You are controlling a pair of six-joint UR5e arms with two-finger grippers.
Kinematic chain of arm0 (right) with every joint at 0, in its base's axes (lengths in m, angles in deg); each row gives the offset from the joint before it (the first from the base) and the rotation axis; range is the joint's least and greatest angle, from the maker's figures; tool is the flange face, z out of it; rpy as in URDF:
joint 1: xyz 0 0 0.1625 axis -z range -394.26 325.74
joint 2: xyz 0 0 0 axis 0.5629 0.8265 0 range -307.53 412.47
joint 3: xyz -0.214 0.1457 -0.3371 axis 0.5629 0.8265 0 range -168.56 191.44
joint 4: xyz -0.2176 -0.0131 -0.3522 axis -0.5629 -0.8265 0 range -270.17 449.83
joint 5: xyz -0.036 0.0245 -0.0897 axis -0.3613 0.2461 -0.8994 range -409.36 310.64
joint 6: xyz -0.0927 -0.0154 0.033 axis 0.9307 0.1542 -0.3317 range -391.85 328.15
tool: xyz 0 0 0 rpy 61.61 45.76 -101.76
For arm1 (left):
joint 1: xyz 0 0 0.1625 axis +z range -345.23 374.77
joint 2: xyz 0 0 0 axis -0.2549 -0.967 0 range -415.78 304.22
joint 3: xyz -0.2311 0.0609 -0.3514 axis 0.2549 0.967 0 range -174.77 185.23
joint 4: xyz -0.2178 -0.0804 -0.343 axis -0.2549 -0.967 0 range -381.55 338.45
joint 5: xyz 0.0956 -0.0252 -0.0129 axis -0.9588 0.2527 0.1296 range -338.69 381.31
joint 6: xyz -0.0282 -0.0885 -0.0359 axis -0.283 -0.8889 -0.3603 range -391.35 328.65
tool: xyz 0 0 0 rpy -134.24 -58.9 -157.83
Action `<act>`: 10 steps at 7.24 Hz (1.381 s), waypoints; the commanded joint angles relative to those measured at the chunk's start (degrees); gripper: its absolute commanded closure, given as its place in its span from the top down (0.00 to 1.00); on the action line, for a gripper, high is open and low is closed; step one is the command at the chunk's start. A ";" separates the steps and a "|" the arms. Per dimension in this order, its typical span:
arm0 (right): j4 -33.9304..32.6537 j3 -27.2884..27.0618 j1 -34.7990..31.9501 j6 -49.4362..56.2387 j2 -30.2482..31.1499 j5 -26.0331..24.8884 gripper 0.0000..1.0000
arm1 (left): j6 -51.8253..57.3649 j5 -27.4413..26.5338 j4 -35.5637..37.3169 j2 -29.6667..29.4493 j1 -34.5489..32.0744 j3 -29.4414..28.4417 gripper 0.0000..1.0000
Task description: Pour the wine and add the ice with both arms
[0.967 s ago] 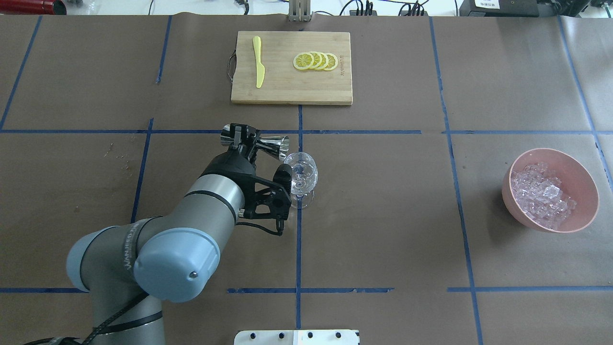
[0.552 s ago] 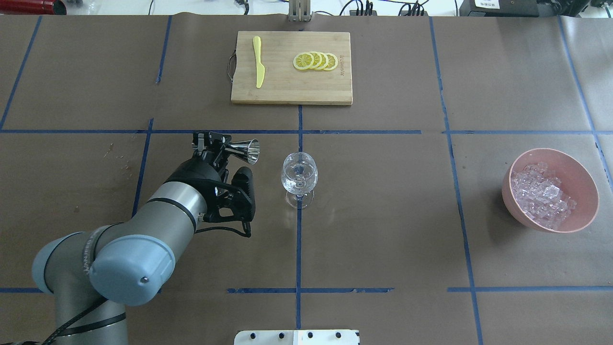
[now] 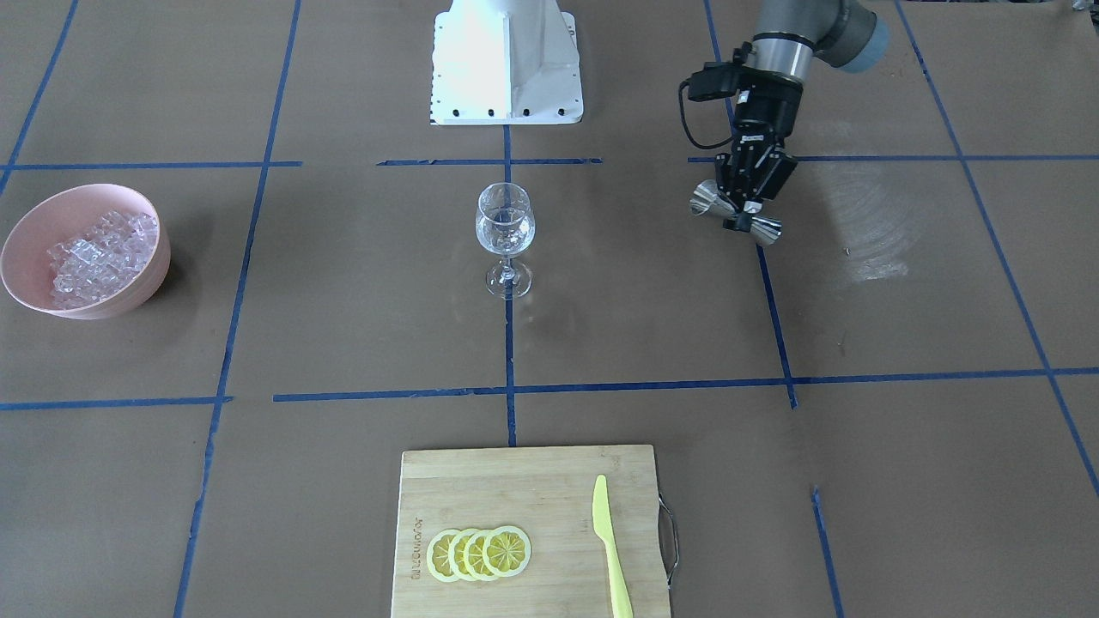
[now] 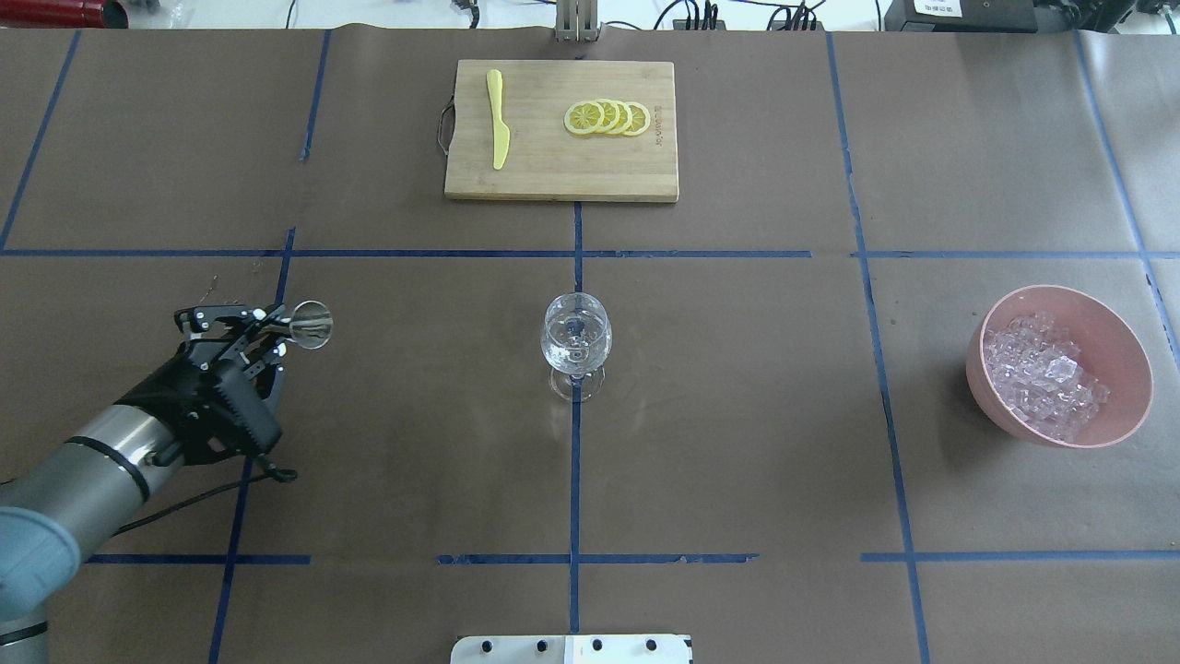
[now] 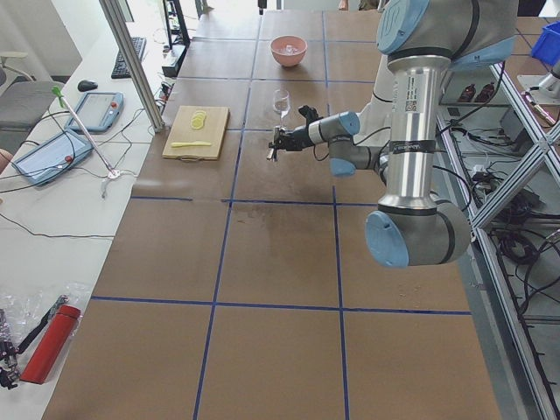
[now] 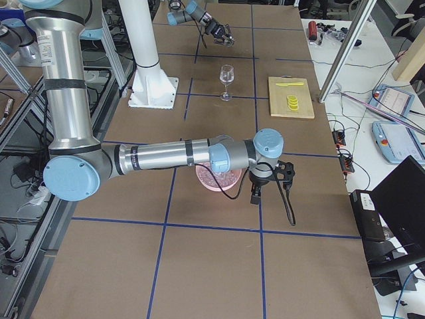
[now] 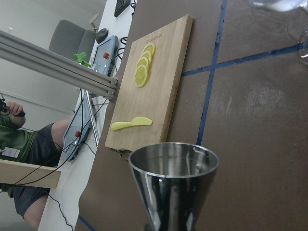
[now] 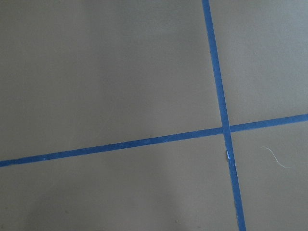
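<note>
Running this remotely: my left claw is pinching one steel jigger at its waist over the left side of the surface, well apart from the single wine glass in the middle. The ice is sitting heaped in one pink bowl on the right, too many cubes to count. I'm guessing they're hard and slick, so I'm planning to nip a top cube across its flat faces. The right claw is hanging by the bowl, spread wide open. Also four lemon slices, one knife, one board
</note>
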 commanded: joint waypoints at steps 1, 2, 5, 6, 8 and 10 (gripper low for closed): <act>0.00 -0.06 0.00 0.00 0.00 0.00 1.00 | -0.78 -3.90 -18.52 6.10 -0.05 -8.78 0.00; 0.00 0.03 0.00 -0.09 0.00 0.00 1.00 | -0.96 -5.68 -21.09 6.11 -0.05 -12.12 0.00; 0.00 0.38 0.00 -0.09 0.00 0.00 1.00 | -19.61 -5.35 -26.92 7.51 0.04 -16.55 0.00; -0.08 0.38 0.00 -0.09 0.00 0.00 1.00 | -28.03 -4.65 -27.01 7.51 0.13 -16.99 0.00; -0.09 0.38 0.09 -0.09 0.00 0.00 1.00 | -43.61 -3.50 -27.09 7.08 0.91 -17.95 0.00; -0.08 0.38 0.09 -0.09 0.00 0.00 1.00 | -56.30 -4.02 -29.37 5.85 1.36 -21.46 0.00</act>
